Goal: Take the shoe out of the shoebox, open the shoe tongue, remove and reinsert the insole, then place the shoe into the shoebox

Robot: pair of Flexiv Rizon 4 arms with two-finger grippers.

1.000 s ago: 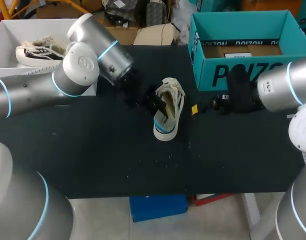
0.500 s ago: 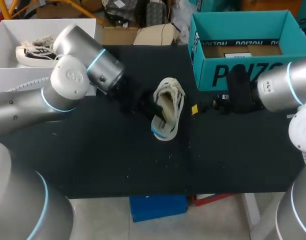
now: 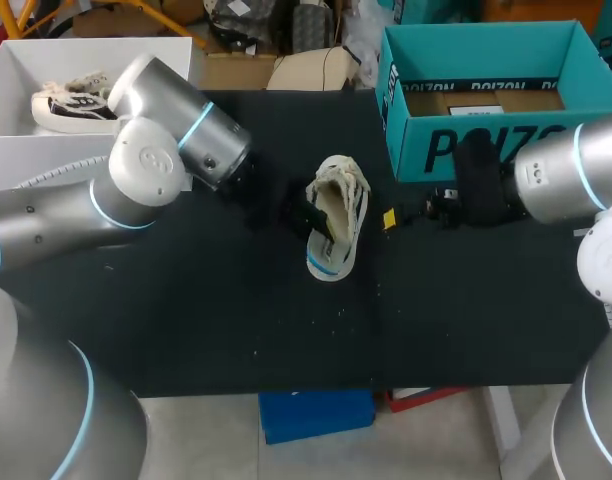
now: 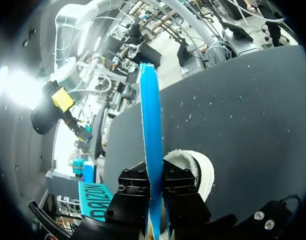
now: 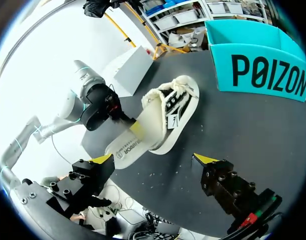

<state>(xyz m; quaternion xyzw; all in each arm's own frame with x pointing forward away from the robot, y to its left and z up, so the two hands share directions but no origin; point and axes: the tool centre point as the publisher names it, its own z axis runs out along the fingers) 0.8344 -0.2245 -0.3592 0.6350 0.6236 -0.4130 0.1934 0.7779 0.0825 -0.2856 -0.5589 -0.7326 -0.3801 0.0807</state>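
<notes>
with the shoe (image 3: 336,215) lying out on the table (image 3: 186,320), the shoebox (image 3: 486,150) just beside it, our left gripper (image 4: 153,182) pinches the insole (image 5: 129,145) half out of the shoe's heel, likely mid-swap, while our right gripper (image 5: 154,159) hangs wide open and empty beside the shoe, leaving room.

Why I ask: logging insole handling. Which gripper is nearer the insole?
Left. The left gripper is shut on the insole; the right gripper is open, apart, beyond the shoe.

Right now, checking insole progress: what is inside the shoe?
The insole's front part sits inside the shoe; its heel end sticks out in the left gripper. The toe area is covered.
</notes>
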